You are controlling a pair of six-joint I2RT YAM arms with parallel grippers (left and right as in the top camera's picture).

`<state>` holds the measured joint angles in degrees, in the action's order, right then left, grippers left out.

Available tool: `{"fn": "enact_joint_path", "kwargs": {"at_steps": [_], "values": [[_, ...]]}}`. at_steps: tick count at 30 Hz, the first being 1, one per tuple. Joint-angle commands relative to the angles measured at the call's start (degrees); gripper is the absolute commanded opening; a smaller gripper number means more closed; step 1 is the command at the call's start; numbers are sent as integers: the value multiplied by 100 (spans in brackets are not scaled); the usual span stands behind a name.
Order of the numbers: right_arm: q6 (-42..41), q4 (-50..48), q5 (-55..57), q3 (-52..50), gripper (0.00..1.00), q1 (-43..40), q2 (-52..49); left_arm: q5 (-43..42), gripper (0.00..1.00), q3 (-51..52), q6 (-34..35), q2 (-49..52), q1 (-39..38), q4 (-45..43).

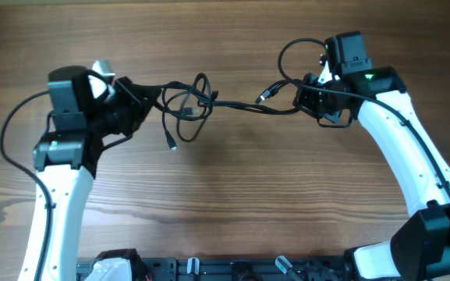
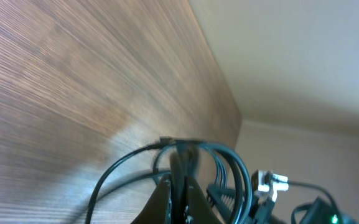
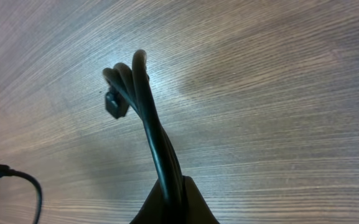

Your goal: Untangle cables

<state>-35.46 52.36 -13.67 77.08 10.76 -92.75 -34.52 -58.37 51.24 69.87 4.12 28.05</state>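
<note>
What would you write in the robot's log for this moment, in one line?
left fingers: shut on cables | right fingers: shut on cables | cables: stretched between both arms, tangle nearer the left

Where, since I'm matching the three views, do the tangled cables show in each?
Overhead: cables span the upper middle, knot left of centre.
Left wrist: cables loop at bottom centre.
Right wrist: cables rise from bottom centre.
Shared landmark: the wooden table.
</note>
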Motion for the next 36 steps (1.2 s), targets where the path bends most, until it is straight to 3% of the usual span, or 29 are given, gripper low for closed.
{"fn": "enact_joint_path", "kwargs": {"at_steps": [1,5,14,20,23,29,32,34,36], "values": [[402,208,988,15,4,-566,-63,1036,4,-122,-157,-188,813,-103],[428,278,988,15,4,-651,-63,1259,4,-122,-227,-188,1191,31],[695,186,713,15,4,-640,-63,1563,4,-122,-1399,-170,1375,199],[1639,-11,-291,15,4,-417,-63,-105,4,-122,-3025,-72,986,273],[1746,-37,-306,15,4,-229,-63,-656,4,-122,-3458,11,616,507],[1727,-160,-247,15,4,-44,-66,-245,39,-122,-3694,415,-398,846],[1725,-173,-249,15,4,-42,-66,-142,62,-122,-3696,599,-614,791],[1727,-173,-249,15,5,-42,-66,-116,68,-122,-3759,743,-789,581],[1725,-179,-251,15,5,-42,-63,-55,67,-122,-3753,892,-968,289]]}}
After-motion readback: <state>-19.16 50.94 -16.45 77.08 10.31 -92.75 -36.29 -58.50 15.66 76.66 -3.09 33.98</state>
